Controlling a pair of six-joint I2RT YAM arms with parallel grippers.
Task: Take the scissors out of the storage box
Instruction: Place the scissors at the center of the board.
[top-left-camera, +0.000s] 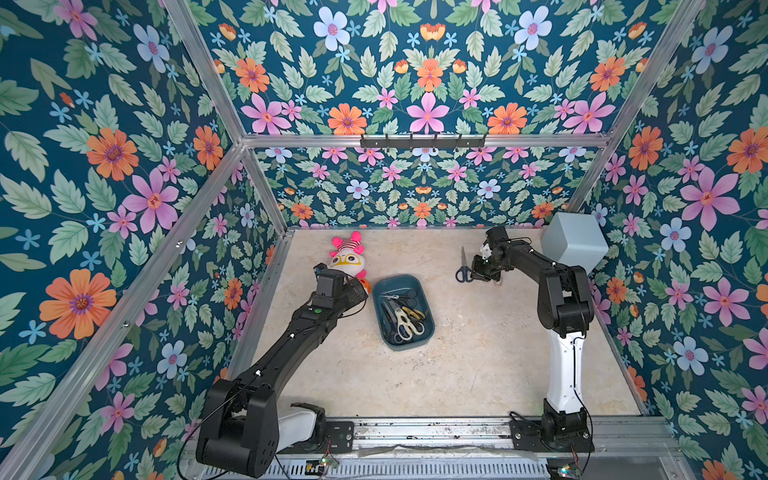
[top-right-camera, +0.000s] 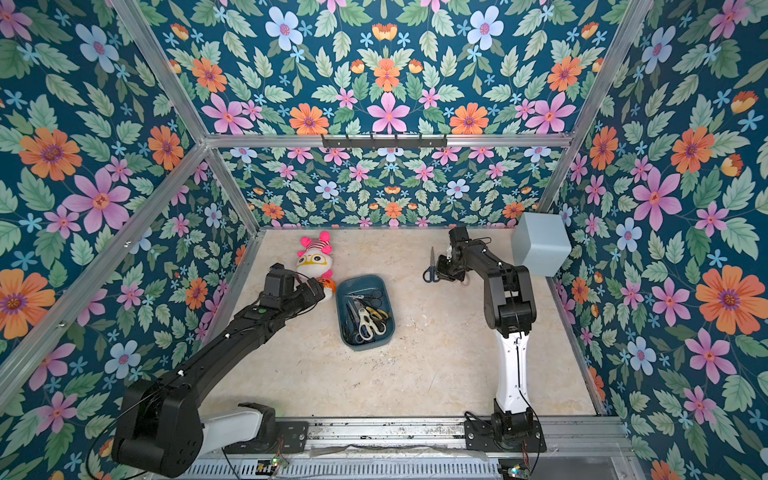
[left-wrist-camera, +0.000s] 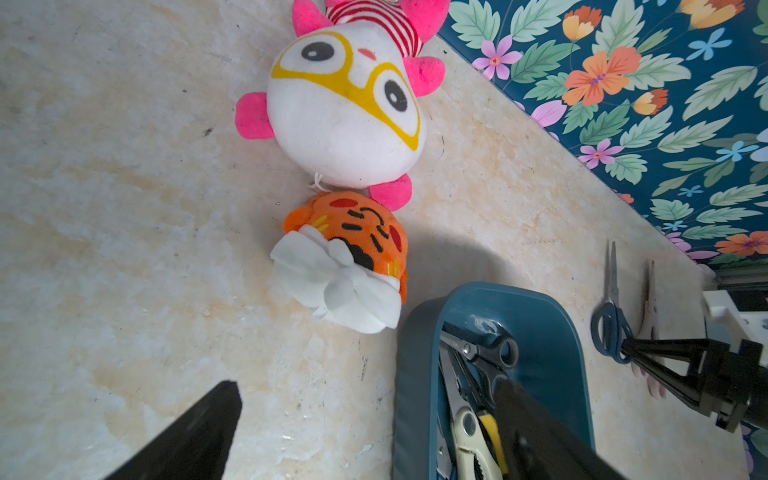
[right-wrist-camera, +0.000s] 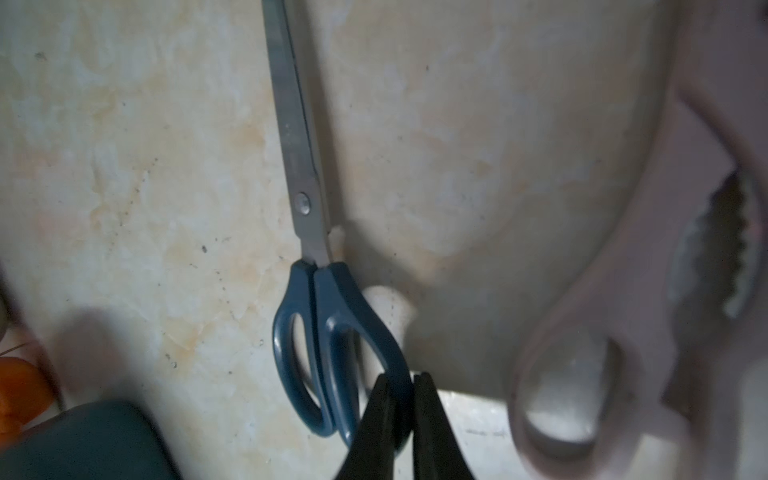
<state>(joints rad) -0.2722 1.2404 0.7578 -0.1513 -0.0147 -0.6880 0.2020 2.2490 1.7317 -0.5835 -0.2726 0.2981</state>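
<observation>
Right end effector (right-wrist-camera: 401, 380) clamped on blue-handled scissors (right-wrist-camera: 316, 332) at the loop, apart from storage box (top-left-camera: 405, 347). Pale pink scissors (right-wrist-camera: 623, 291) beside them are plain in wrist views but masked by the arm in both top views. Left end effector (left-wrist-camera: 368, 384) spread wide, empty.

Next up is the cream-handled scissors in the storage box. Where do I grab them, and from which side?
Grip the cream-handled scissors across the narrow neck between the finger loops and the pivot, coming straight down. They lie flat and topmost in the storage box, so the neck is exposed from above. The box walls would likely block a side approach.
</observation>
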